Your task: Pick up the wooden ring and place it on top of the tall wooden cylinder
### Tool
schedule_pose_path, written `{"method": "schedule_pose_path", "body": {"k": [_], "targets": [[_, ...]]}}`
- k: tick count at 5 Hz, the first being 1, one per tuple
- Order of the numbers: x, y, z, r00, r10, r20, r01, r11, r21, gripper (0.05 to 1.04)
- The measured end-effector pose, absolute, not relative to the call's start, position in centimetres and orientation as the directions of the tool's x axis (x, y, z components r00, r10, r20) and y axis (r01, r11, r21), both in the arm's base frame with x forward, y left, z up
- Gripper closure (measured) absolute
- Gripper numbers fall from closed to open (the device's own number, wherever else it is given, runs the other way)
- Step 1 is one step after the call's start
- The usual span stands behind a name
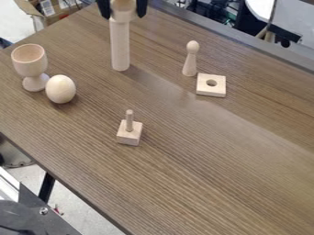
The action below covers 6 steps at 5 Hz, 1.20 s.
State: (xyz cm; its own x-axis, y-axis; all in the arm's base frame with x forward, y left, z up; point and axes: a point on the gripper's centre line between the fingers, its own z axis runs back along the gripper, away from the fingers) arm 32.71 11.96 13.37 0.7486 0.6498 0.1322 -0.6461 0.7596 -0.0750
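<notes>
At the top edge, left of centre, the black gripper (pixel 122 9) has one finger against each side of the wider head of a pale wooden post (pixel 120 46). The post hangs or stands upright below it; whether its lower end touches the table cannot be told. To the left are an upright wooden goblet (pixel 29 61) and a wooden egg (pixel 60 89) beside its foot. A small peg on a square block (pixel 129 134) stands nearer the camera. Right of the post, a round-headed wooden peg figure (pixel 191 63) stands behind a flat square block with a hole (pixel 204 89).
The brown wood-grain table (pixel 202 170) runs diagonally, its near left edge sloping down to the bottom. Beyond the far edge is a grey rail (pixel 233 33). A cardboard box (pixel 52 13) lies off the table at the upper left, and dark metal equipment (pixel 30 215) at the lower left.
</notes>
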Motion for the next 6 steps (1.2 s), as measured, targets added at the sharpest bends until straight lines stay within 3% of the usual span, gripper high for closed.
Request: {"method": "schedule_pose_path", "body": {"k": [6], "targets": [[32.9,13.6,12.9,0.740,0.660,0.132,-0.659,0.750,-0.060,0.328]]}}
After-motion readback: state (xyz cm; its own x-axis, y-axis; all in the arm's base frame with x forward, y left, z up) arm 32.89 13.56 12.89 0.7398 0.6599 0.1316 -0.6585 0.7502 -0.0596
